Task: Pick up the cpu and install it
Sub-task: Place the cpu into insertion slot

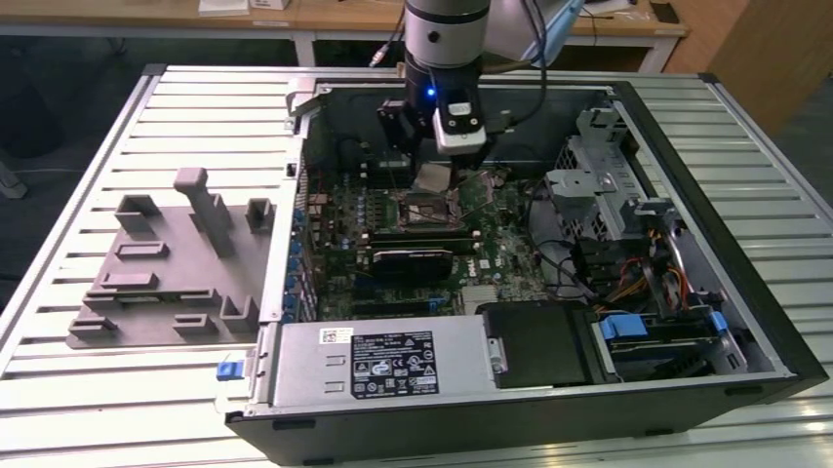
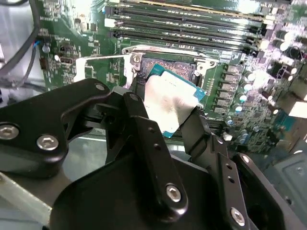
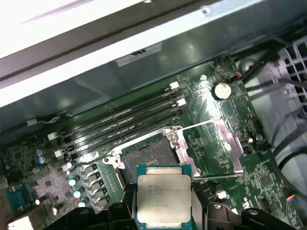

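Observation:
The cpu (image 3: 162,195), a small square chip with a silvery top and green edge, is held between my black fingers (image 2: 144,129). My gripper (image 2: 165,122) is shut on it. In both wrist views the chip (image 2: 169,103) hangs just above the open black socket (image 3: 148,155) on the green motherboard. The socket's metal frame (image 3: 216,151) is swung open to one side. In the exterior view my gripper (image 1: 436,175) is inside the open computer case, over the socket (image 1: 427,210).
Memory slots (image 3: 120,122) run beside the socket. A grey power supply (image 1: 377,363) sits at the case's near edge, a drive cage and cables (image 1: 625,244) on the exterior view's right. A grey fixture block (image 1: 170,263) lies on the slatted table at the left.

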Available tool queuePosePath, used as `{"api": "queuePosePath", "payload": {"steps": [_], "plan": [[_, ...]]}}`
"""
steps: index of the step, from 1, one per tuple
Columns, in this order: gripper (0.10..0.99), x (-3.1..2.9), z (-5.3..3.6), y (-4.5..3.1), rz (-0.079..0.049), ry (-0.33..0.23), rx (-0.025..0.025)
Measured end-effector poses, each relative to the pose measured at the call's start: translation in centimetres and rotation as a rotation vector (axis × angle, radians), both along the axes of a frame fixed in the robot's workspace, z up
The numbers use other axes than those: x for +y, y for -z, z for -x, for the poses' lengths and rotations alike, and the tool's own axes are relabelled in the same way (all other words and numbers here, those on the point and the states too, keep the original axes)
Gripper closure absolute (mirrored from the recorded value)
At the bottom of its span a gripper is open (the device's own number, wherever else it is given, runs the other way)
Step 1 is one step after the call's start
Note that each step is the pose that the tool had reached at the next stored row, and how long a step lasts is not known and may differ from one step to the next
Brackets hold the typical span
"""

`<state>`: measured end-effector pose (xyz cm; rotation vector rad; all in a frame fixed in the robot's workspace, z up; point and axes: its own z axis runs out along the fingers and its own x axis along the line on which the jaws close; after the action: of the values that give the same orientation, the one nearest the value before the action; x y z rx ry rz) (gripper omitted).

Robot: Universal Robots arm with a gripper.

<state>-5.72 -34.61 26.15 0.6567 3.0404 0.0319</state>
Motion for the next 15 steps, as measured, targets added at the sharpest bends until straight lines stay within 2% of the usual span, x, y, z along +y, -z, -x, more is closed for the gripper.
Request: {"api": "queuePosePath", "payload": {"steps": [15], "plan": [[0.545,0.0,0.0,0.05,0.003,0.25,-0.0001]]}}
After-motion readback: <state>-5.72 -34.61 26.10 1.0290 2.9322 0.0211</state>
